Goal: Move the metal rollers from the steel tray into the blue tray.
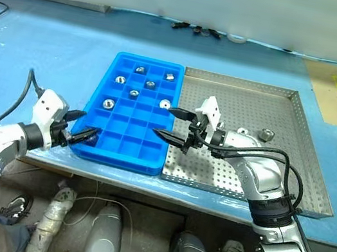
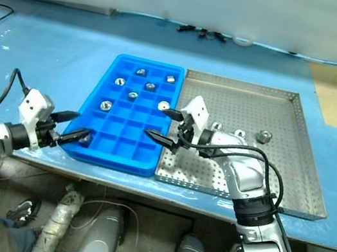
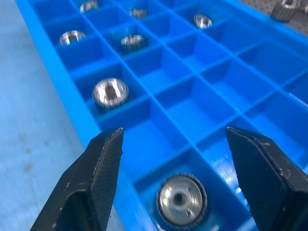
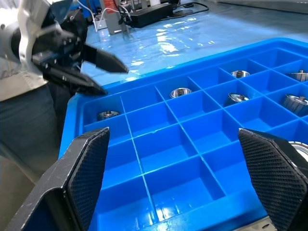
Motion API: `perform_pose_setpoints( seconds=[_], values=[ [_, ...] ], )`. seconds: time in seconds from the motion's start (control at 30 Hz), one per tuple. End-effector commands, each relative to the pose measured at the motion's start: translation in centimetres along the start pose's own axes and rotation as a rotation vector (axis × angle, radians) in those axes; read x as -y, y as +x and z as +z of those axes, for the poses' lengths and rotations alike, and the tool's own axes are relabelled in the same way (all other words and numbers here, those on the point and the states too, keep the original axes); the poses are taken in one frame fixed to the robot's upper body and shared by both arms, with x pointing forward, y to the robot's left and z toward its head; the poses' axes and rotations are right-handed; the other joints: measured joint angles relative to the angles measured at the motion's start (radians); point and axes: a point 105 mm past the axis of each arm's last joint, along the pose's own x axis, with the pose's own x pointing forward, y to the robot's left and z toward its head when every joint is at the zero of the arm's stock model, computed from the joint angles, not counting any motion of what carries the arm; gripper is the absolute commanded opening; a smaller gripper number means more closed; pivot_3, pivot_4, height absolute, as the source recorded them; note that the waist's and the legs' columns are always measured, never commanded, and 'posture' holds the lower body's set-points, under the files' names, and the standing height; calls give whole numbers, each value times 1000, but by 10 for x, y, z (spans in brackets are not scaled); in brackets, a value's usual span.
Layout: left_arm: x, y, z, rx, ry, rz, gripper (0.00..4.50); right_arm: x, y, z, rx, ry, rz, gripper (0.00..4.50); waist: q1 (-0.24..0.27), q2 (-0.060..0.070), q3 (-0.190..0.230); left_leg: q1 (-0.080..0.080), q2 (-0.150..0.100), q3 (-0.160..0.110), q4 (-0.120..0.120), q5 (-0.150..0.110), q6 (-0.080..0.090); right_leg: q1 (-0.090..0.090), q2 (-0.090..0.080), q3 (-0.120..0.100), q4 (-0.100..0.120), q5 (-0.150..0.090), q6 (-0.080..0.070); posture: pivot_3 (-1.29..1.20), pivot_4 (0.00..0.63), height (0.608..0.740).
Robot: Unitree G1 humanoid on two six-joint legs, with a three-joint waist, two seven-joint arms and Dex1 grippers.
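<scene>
Pincer status: our left pincer (image 1: 84, 132) is spread at the near left corner of the blue tray (image 1: 126, 152), holding nothing; one roller (image 3: 182, 200) sits in the corner cell right below its tips. Our right pincer (image 1: 178, 126) is spread wide and empty over the blue tray's right edge, beside the steel tray (image 1: 289, 180). More metal rollers (image 1: 134, 93) fill cells beyond both pincers. Three rollers sit in the steel tray behind our right pincer.
</scene>
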Motion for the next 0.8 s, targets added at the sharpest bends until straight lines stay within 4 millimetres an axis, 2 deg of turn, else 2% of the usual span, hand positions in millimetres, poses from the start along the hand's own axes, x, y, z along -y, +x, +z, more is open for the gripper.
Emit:
perform_pose_setpoints(
  seconds=[0.03,0.17,0.27,0.47,0.57,0.8],
  values=[
    [6,19,41,120,67,-70,3603,3,-10,18,51,-55,-41,4500,0,0,0,0,0,0,0,0,0,0,0,0,0,0,0,153,150,740],
    [12,56,73,215,88,-164,3603,13,-23,20,56,-67,-120,4500,-4,0,0,1,-1,0,4,0,-1,1,0,0,3,0,0,89,150,740],
    [16,92,85,239,100,-218,3603,19,-33,22,66,-76,-189,4500,-9,0,0,2,0,0,4,1,-1,1,0,0,3,1,0,39,150,740],
    [33,165,77,194,62,-328,3603,39,-56,28,110,-106,-404,4500,-28,0,0,-1,-1,0,6,2,-3,1,0,1,3,1,0,-79,150,740],
    [52,196,73,151,53,-383,3603,34,-65,24,107,-102,-451,4500,-35,0,0,-3,-1,0,9,1,-2,1,0,1,2,3,3,-140,150,740],
    [96,227,68,81,140,-484,3603,22,-82,17,109,-81,-559,4500,-66,-1,0,-5,-2,0,10,0,1,1,0,1,0,3,4,-298,150,740]
  ],
)
